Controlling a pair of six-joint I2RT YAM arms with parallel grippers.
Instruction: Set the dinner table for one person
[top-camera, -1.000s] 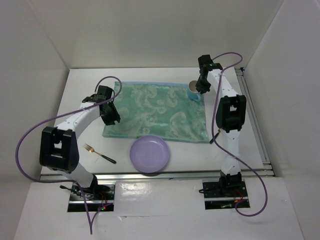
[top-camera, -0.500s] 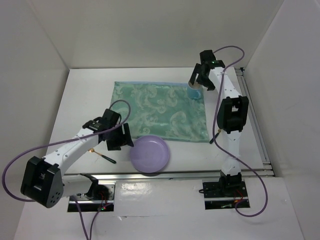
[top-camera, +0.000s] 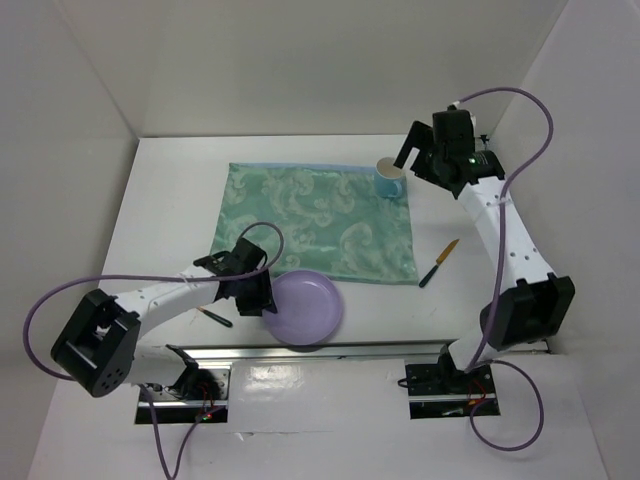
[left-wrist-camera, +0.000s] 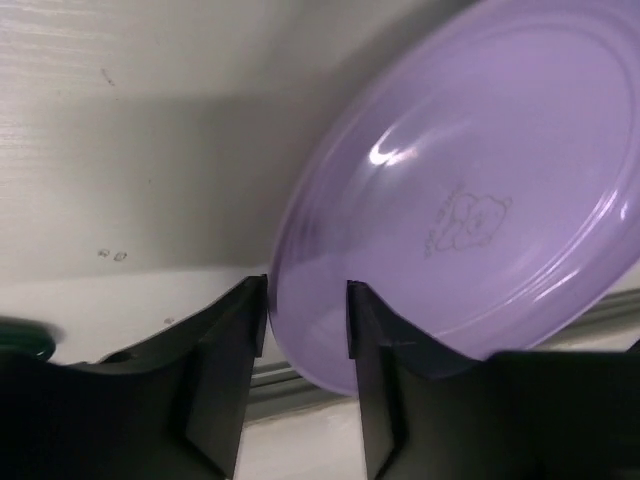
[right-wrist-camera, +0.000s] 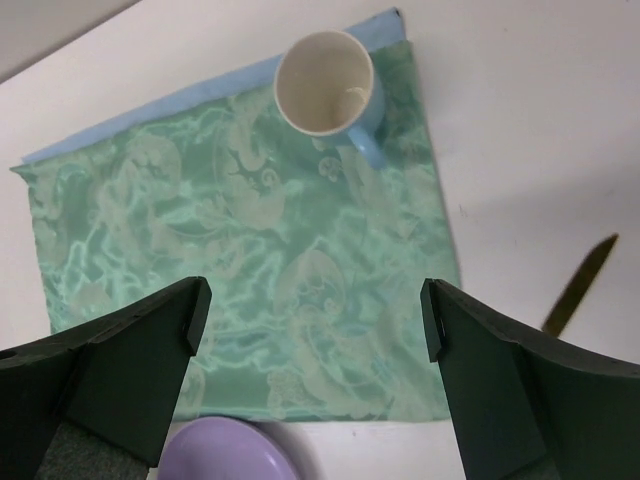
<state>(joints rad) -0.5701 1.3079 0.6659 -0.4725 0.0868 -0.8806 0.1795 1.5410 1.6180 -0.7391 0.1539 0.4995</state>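
On the white dinner table (top-camera: 170, 190) lies a green swirl placemat (top-camera: 310, 220). Near the front edge sits a purple plate (top-camera: 310, 310), and my left gripper (top-camera: 262, 292) is closing on its left rim. In the left wrist view the plate (left-wrist-camera: 480, 180) is tilted, its rim filling the gap of the left gripper (left-wrist-camera: 307, 290). A blue mug (top-camera: 390, 178) stands upright on the mat's far right corner. My right gripper (top-camera: 420, 155) hangs open above it and holds nothing. From the right wrist I see the mug (right-wrist-camera: 325, 82), the mat (right-wrist-camera: 250, 250) and that open gripper (right-wrist-camera: 315, 310).
A knife (top-camera: 438, 263) lies on the bare table right of the mat, also seen from the right wrist as the knife (right-wrist-camera: 580, 285). A fork (top-camera: 215, 316) lies left of the plate, partly under my left arm. Metal rails run along the front and right edges.
My left arm swung from the mat's left edge to the plate and is closing on its rim. My right gripper released the mug, opened wide and drew back to the right, uncovering the knife.
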